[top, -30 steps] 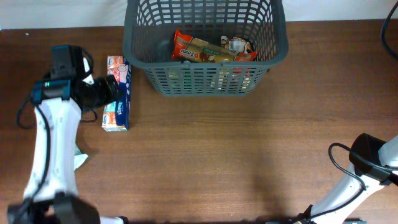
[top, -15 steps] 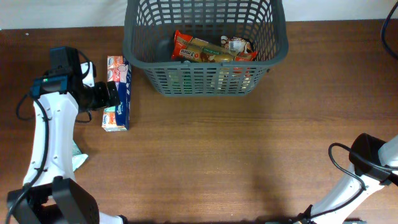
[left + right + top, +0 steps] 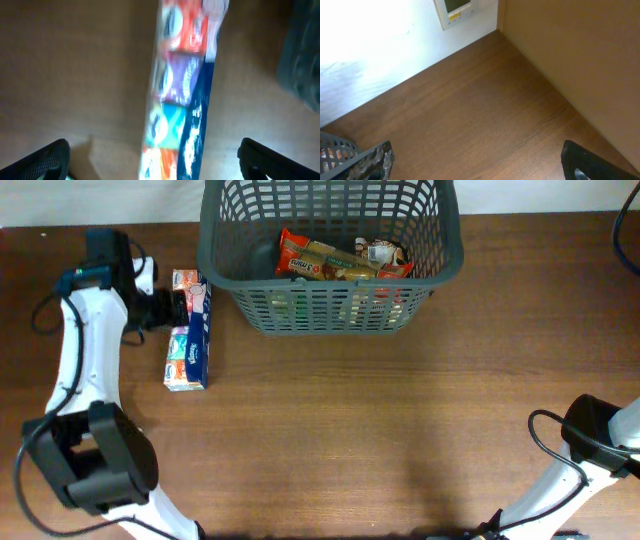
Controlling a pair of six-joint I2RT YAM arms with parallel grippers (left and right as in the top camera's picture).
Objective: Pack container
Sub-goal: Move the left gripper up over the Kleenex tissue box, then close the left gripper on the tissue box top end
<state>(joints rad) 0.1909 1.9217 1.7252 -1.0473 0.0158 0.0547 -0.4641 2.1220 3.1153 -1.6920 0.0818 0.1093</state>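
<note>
One container (image 3: 330,308), one long tissue pack (image 3: 188,330), two arms. The left gripper (image 3: 178,308) hovers over the upper part of the pack. In its wrist view the two dark fingers (image 3: 44,161) stand wide apart at the bottom corners, with the pack (image 3: 182,90) running lengthwise up between them. That view is blurred but shows that neither finger touches it. The pack shows orange, purple and turquoise panels and a dark blue edge.

The container sits just beyond the pack on the left gripper's right-hand side, a blurred dark grey mass (image 3: 300,65) at the upper right of the wrist view. The overhead view shows it near the pack but apart from it, on the brown table (image 3: 380,420). It is rectangular and dark grey, far bigger than the pack, with a thick rim and lattice-slotted walls.

At least three things lie inside it: an orange-red wrapper (image 3: 294,256), a golden-brown packet (image 3: 338,264) and a pale crumpled wrapper (image 3: 381,252). More colour shows through the slots, but it cannot be counted.

The right gripper (image 3: 480,165) is well apart from all this. Its fingers (image 3: 590,162) are spread wide over bare table and hold nothing. A corner of grey lattice (image 3: 332,150) shows beside its left finger.
</note>
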